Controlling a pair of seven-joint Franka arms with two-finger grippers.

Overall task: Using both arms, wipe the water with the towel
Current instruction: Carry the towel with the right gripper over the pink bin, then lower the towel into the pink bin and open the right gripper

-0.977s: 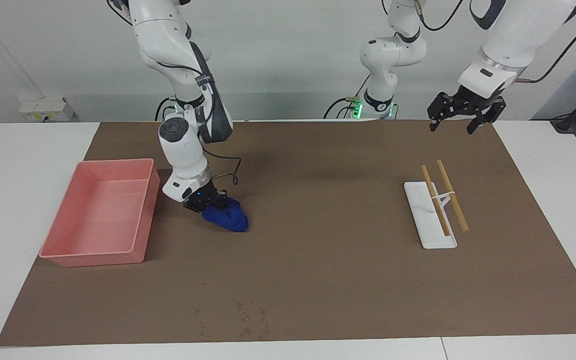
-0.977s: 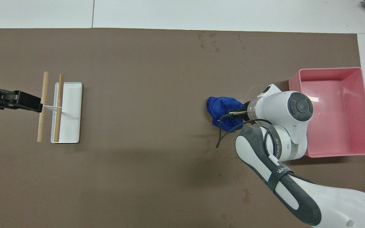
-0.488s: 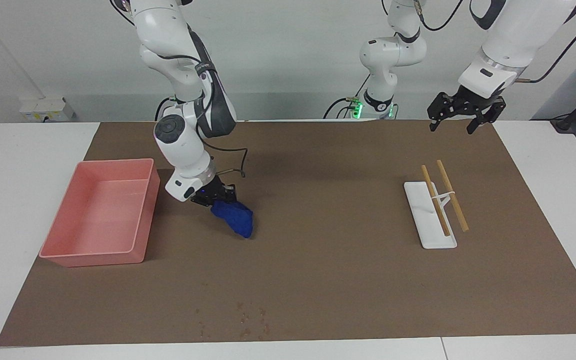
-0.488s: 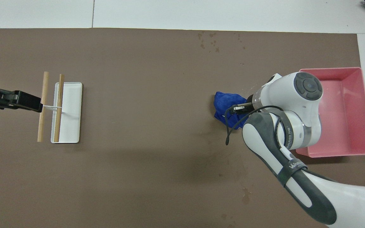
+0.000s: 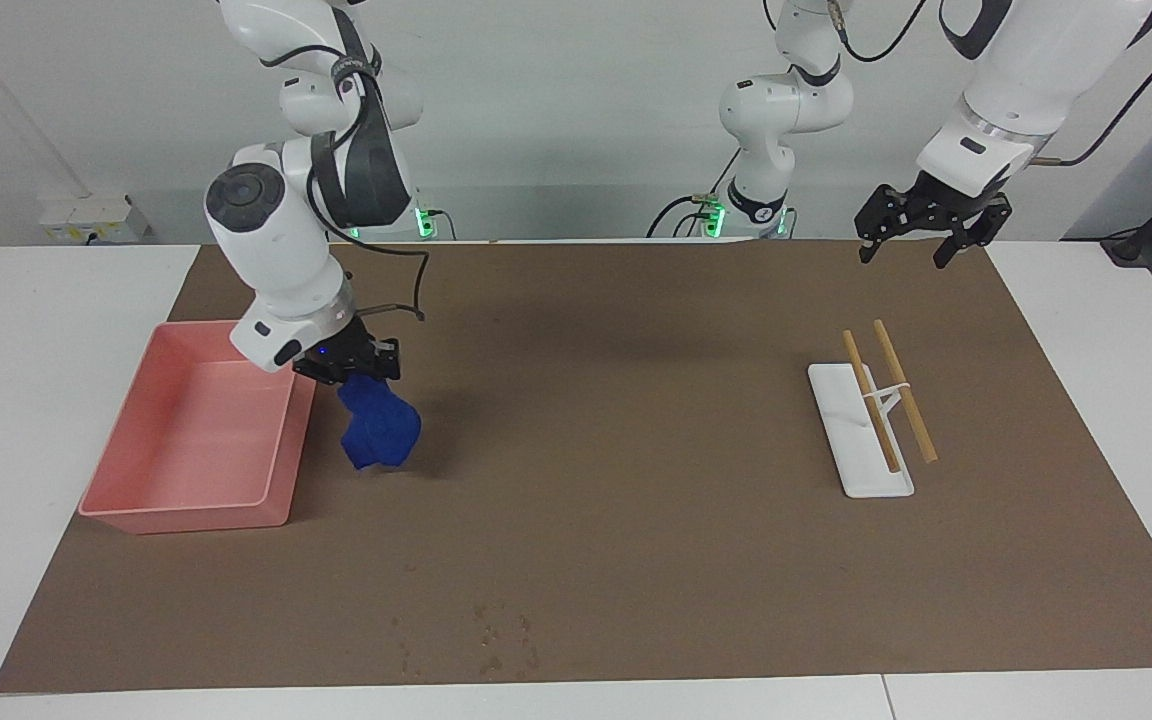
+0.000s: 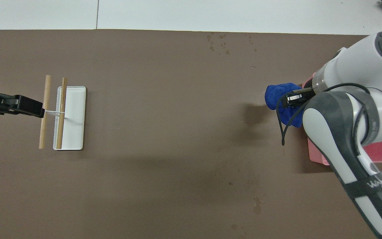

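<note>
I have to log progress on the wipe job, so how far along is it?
Done: the right pincer is shut on the towel, lifted off the mat beside the pink tray. In hand: carrying it. Left: no wiping visible yet; the left pincer waits open above the mat.

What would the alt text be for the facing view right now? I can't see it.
The right gripper holds the blue towel dangling in the air beside the pink tray, above the brown mat. The left gripper waits open, raised above the mat's edge, with a white tray lying on the mat and two wooden sticks held up over the tray by a white bracket.
</note>
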